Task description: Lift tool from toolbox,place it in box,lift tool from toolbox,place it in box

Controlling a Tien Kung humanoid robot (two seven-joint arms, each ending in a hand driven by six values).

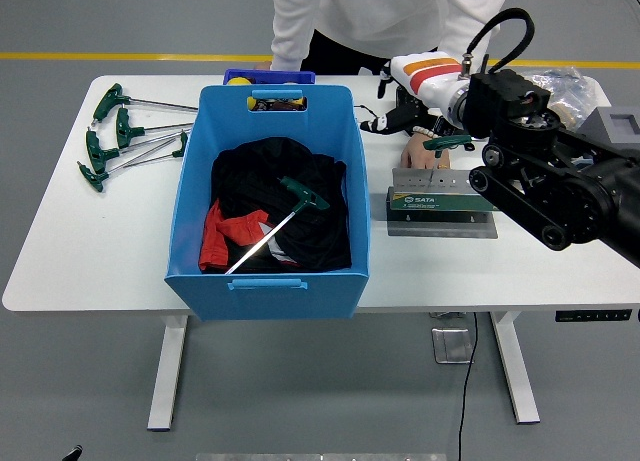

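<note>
A: Where is the green T-handled hex key [283,213] relative to the big blue plastic box [268,273]?
B: Inside it, lying on the black and red cloths [262,193], its steel shaft slanting down toward the box's near wall.
A: And the robot's right hand [408,113]?
B: Right of the box, above the far end of the grey metal toolbox [441,201]. A second green-handled key [446,142] shows just beneath the wrist, but whether the fingers grip it I cannot tell.
A: Anything left of the box?
B: Several more green T-handled keys [118,136] lie on the white counter [90,241].
A: And the person?
B: One hand [426,155] rests on the counter right behind the toolbox.
</note>
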